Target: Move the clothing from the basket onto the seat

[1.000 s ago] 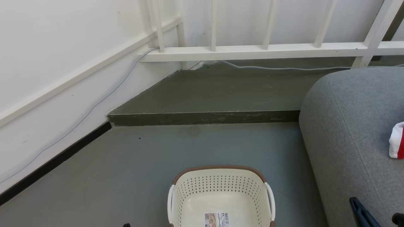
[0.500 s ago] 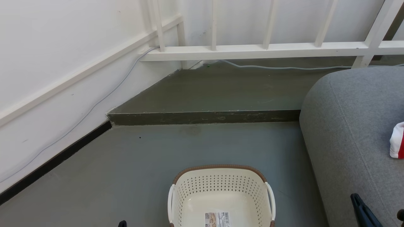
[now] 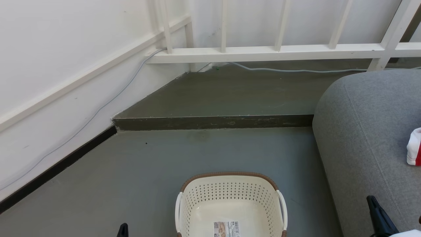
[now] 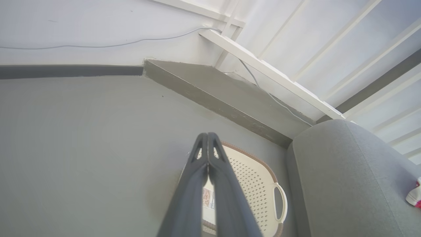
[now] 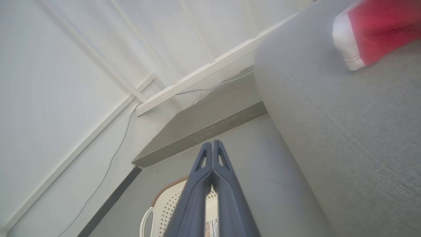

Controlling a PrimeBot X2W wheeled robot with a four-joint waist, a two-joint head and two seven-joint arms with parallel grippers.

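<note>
We judge the clothing (image 5: 378, 29) light, soft and floppy, best pinched at a bunched fold near its white trim. It lies on the seat (image 3: 361, 131), outside the basket (image 3: 230, 192), well apart from our right pincer (image 5: 212, 144), ahead and to its right. That one and the left pincer (image 4: 208, 136) are both closed on nothing.

Cream basket (image 3: 230, 194) patterned with rows of small diamond holes, brown rim, white handles. Grey sofa (image 3: 361, 131) at right. Red clothing (image 3: 415, 149) with white trim. Grey floor (image 3: 158, 158), white wall (image 3: 65, 49).
</note>
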